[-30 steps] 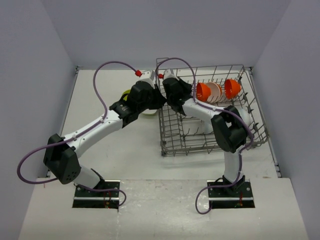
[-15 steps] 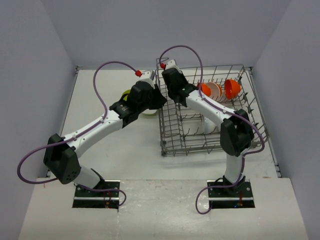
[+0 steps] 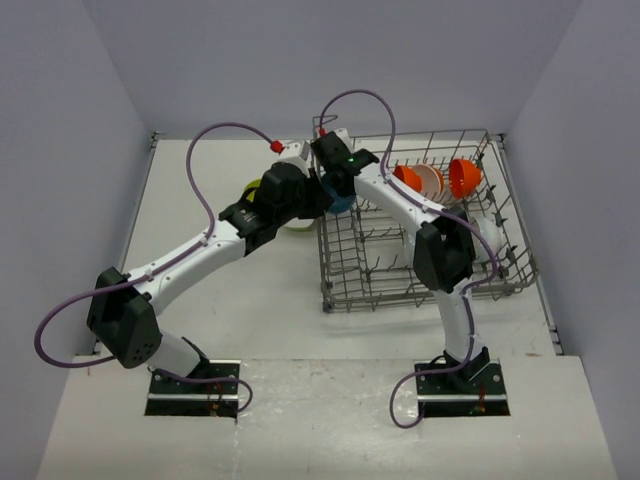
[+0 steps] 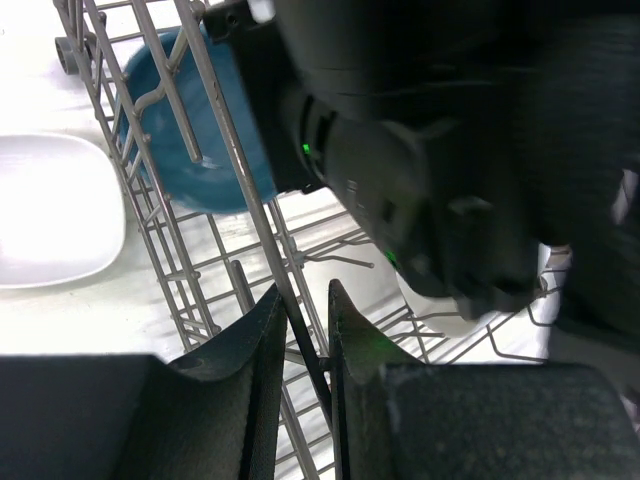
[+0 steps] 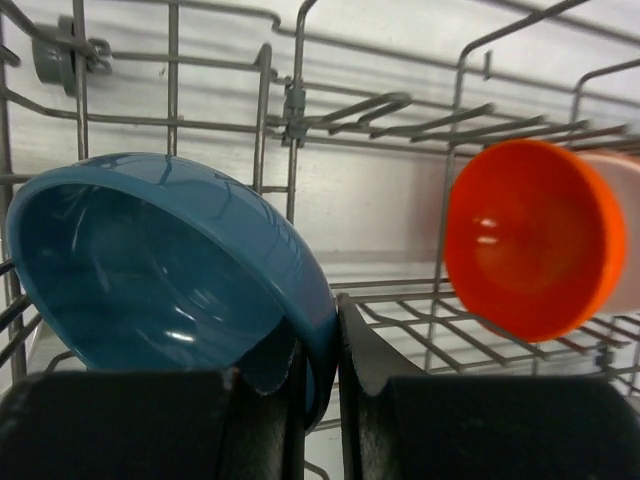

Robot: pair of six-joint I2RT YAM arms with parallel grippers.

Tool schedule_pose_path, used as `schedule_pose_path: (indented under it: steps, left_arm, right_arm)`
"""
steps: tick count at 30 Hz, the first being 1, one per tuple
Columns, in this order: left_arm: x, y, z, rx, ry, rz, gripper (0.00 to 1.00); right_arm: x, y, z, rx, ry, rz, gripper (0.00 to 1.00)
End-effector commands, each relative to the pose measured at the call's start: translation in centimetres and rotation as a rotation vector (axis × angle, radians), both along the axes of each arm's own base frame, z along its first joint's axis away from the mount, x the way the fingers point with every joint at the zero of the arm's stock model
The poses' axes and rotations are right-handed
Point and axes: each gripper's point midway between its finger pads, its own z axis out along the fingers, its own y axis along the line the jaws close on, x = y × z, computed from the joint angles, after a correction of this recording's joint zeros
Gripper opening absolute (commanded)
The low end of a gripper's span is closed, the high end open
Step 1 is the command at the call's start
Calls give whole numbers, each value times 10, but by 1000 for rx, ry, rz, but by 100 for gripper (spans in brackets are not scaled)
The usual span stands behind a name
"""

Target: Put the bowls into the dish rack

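Note:
The grey wire dish rack (image 3: 420, 300) stands on the right of the table. My right gripper (image 5: 320, 345) is shut on the rim of the blue bowl (image 5: 170, 270) and holds it tilted inside the rack's far left corner (image 3: 342, 205). My left gripper (image 4: 305, 300) is shut on a wire of the rack's left wall (image 4: 215, 100), with the blue bowl (image 4: 200, 150) just behind the wires. An orange bowl (image 5: 530, 240) stands on edge further along the rack. In the top view two orange bowls (image 3: 405, 182) (image 3: 463, 176) and a pale pink bowl stand at the rack's back.
A white squarish bowl (image 4: 50, 215) lies on the table just left of the rack. A yellow-green bowl (image 3: 255, 187) is partly hidden behind my left arm. A white bowl (image 4: 440, 310) lies on the rack floor. Walls enclose the table.
My right arm has shifted a little and turned at the rack's far left corner, bringing the blue bowl into view there. My left arm has stayed at the rack's left wall.

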Motion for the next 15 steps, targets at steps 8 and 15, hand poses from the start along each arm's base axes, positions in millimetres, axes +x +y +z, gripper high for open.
schedule_pose_path:
  steps: [8, 15]
  left_arm:
    - [-4, -6, -10, 16, 3, -49, 0]
    - [-3, -5, -10, 20, 2, -46, 0]
  right_arm:
    - [1, 18, -14, 293, 134, -113, 13]
    - [2, 28, -18, 326, 161, -105, 20]
